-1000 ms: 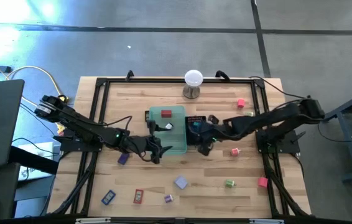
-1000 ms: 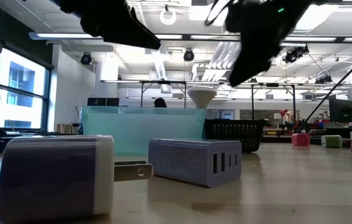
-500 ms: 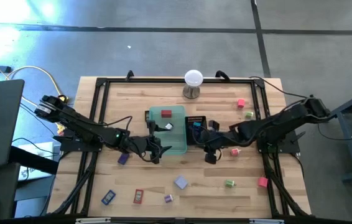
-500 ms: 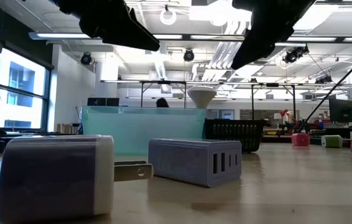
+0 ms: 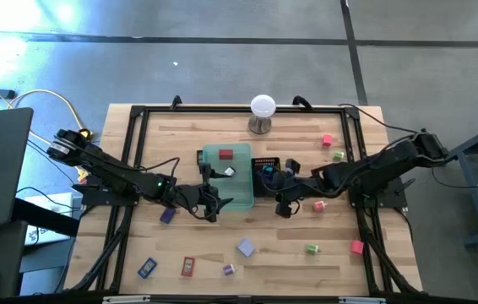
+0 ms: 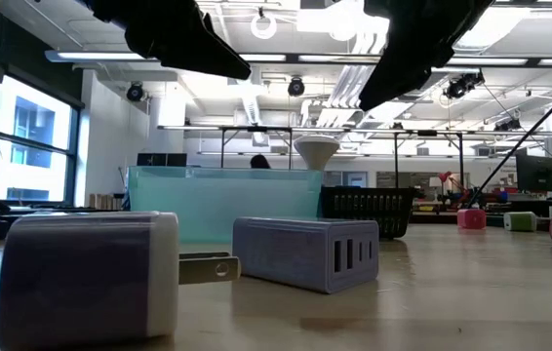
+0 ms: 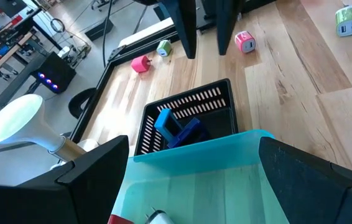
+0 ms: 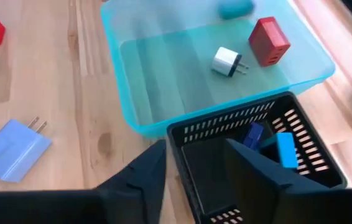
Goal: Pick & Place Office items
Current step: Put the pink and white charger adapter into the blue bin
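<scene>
Since a second ago my right gripper has risen slightly at the black mesh tray's near edge; nothing else on the table has shifted. Its fingers look parted with nothing between them, hanging above the mesh tray where blue items already lie. My left gripper hovers at the near edge of the teal tray, fingers spread wide and empty; that tray holds a red block and a white plug adapter. What's left looks like small hard plastic chargers and blocks: light, rigid, not fragile, but smooth-sided and liable to skid. I'd pinch each across its flat faces, never on the prongs. Nearest to the right arm is the pink item just beside it; the green one and another pink one lie farther toward the near edge. On the left side sit a purple piece, a blue one and a red one. Tray walls are the main obstacle, and the two arms hang close together at mid-table; the white ball on its stand is well clear.
</scene>
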Robot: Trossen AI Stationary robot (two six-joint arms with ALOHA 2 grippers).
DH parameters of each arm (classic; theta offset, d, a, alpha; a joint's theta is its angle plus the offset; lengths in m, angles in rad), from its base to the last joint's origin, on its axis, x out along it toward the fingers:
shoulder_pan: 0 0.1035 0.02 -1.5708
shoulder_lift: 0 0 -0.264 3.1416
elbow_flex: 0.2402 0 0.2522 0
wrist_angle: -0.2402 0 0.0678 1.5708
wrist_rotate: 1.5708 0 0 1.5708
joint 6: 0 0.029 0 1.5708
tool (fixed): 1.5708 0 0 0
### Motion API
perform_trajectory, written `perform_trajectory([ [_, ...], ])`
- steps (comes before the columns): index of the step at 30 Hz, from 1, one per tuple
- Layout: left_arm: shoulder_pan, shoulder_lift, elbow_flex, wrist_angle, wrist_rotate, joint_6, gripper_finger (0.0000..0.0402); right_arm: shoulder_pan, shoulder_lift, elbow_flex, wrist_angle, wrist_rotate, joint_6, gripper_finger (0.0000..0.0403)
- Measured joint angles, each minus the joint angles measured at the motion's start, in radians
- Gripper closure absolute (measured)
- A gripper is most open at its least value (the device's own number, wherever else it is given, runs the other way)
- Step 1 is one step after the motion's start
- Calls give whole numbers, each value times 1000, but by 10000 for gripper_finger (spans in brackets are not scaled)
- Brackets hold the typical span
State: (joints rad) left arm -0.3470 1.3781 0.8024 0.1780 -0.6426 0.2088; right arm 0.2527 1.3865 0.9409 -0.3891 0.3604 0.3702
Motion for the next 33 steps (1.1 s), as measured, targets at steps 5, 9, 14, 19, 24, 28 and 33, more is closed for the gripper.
perform_trajectory([
  [5, 0, 0, 0, 0, 0, 0, 50, 0, 0, 0, -32, -39, 0, 159],
  [9, 0, 0, 0, -3, 0, -1, 50, 4, 0, 0, -70, -114, 9, 83],
  [14, 0, 0, 0, -25, 0, -8, 50, 37, 0, 0, -197, -247, 75, 27],
  [19, 0, 0, 0, -29, -1, -15, 50, 67, 11, 0, -529, -202, 218, 17],
  [24, 0, 0, 0, -34, -1, -23, 50, 82, 10, 0, -695, -94, 349, 28],
  [28, 0, 0, 0, -41, -1, -24, 50, 94, 10, 0, -688, -90, 359, 33],
  [33, 0, 0, 0, -51, 0, -37, 50, 116, 11, -2, -687, -54, 319, 34],
])
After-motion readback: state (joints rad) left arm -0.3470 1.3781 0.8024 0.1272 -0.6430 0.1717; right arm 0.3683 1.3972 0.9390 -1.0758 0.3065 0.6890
